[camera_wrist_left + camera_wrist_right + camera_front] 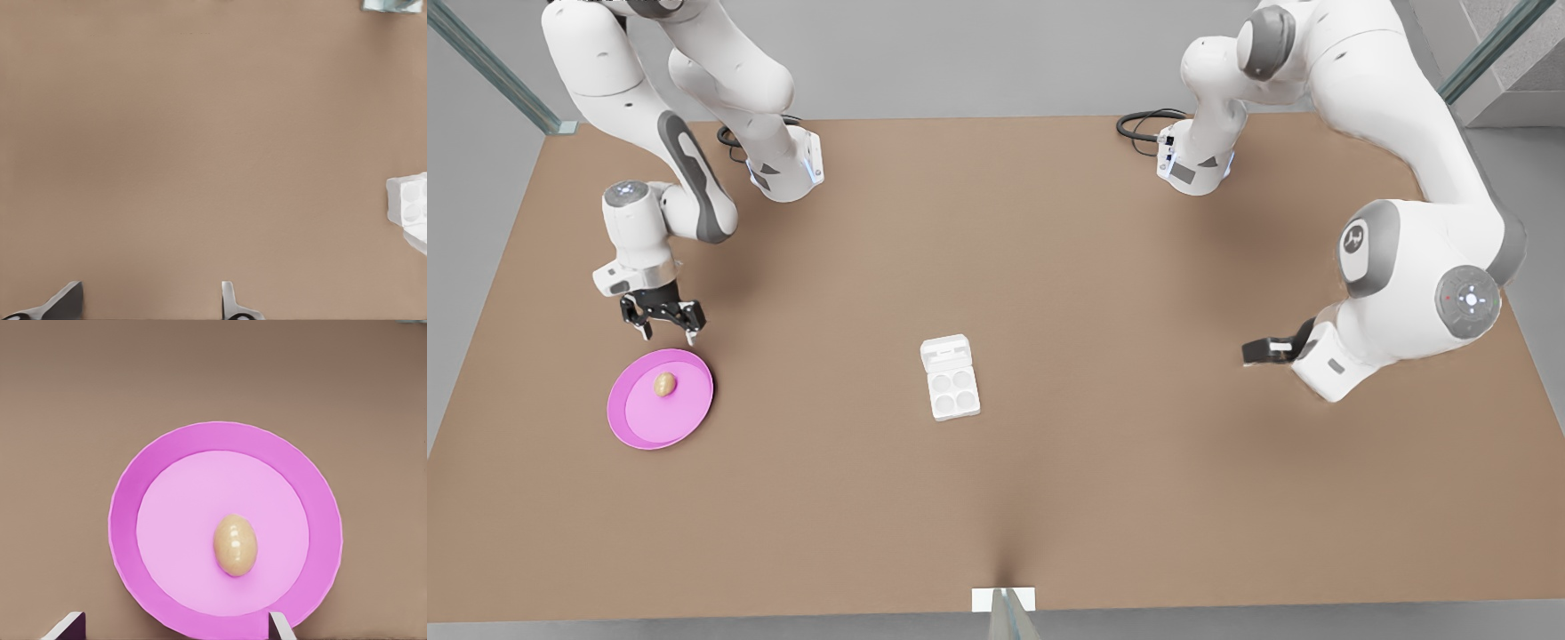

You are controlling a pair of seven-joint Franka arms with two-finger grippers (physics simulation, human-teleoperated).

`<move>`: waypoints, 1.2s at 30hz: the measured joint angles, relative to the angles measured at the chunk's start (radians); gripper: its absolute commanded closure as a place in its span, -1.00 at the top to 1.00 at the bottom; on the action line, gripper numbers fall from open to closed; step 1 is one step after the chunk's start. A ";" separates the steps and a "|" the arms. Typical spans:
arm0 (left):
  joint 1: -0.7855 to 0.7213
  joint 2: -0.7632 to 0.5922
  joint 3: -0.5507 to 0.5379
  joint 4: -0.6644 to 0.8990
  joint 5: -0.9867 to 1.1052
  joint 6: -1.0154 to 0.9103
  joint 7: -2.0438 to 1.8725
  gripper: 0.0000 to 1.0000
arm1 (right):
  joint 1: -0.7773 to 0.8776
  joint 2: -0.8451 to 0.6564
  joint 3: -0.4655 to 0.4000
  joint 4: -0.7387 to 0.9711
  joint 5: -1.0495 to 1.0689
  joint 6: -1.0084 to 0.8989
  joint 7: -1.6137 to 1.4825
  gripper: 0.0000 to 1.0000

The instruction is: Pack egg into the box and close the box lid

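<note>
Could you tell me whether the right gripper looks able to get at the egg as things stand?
Probably yes. The right gripper hovers open beside the pink plate, where the egg lies bare with nothing over or against it. The left gripper waits open far across the table.

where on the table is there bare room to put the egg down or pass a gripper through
Bare table runs between the pink plate and the box, between the box and the left gripper, and along the whole near edge. It is tight only at the plate, where the open right gripper hangs by the egg.
</note>
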 measured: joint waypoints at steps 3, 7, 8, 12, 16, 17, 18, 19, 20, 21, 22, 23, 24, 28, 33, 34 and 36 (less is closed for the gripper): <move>0.012 -0.106 0.005 0.032 -0.003 -0.024 -0.001 1.00 | -0.003 0.106 -0.004 0.076 -0.014 0.000 -0.024 1.00; 0.010 -0.076 0.036 0.027 0.002 0.066 0.039 1.00 | -0.010 0.138 -0.013 0.099 -0.028 0.000 -0.026 1.00; 0.010 -0.019 0.033 0.031 0.002 0.120 0.039 1.00 | -0.015 0.136 -0.017 0.100 -0.053 0.016 -0.026 1.00; 0.008 0.089 0.021 0.032 0.000 0.134 0.043 1.00 | -0.047 0.194 -0.017 0.095 -0.060 0.129 -0.063 1.00; 0.012 -0.270 0.004 -0.457 0.014 0.367 0.126 1.00 | -0.052 0.282 -0.027 0.157 -0.060 0.129 -0.063 1.00; 0.010 -0.253 0.005 -0.414 0.032 0.361 0.124 1.00 | -0.052 0.290 -0.027 0.162 -0.060 0.129 -0.064 1.00; 0.002 -0.230 0.004 -0.408 0.049 0.361 0.128 1.00 | -0.052 0.308 -0.027 0.179 -0.060 0.129 -0.067 1.00; 0.006 -0.223 0.004 -0.407 0.063 0.361 0.203 1.00 | -0.052 0.316 -0.031 0.188 -0.061 0.129 -0.069 1.00; 0.008 -0.221 0.004 -0.407 0.078 0.361 0.269 1.00 | -0.051 0.320 -0.039 0.193 -0.063 0.129 -0.074 1.00; 0.001 -0.220 0.003 -0.407 0.090 0.361 0.272 1.00 | -0.051 0.321 -0.045 0.204 -0.064 0.128 -0.095 1.00; -0.002 -0.217 0.001 -0.407 0.098 0.361 0.273 1.00 | -0.050 0.323 -0.046 0.206 -0.065 0.127 -0.098 1.00; -0.001 -0.213 0.001 -0.407 0.105 0.362 0.273 1.00 | -0.051 0.327 -0.047 0.227 -0.065 0.128 -0.122 1.00; 0.000 -0.211 0.001 -0.407 0.110 0.362 0.275 1.00 | -0.052 0.338 -0.047 0.243 -0.065 0.129 -0.133 1.00; -0.002 -0.191 0.001 -0.405 0.121 0.362 0.274 1.00 | -0.048 0.381 -0.045 0.276 -0.061 0.130 -0.134 1.00; 0.000 -0.187 0.003 -0.405 0.125 0.362 0.275 1.00 | -0.034 0.402 -0.044 0.300 -0.060 0.130 -0.133 1.00; 0.003 -0.184 0.003 -0.405 0.125 0.362 0.272 1.00 | -0.027 0.403 -0.045 0.300 -0.060 0.130 -0.132 1.00; 0.008 -0.178 0.003 -0.405 0.144 0.362 0.269 1.00 | -0.017 0.420 -0.044 0.313 -0.055 0.130 -0.132 1.00</move>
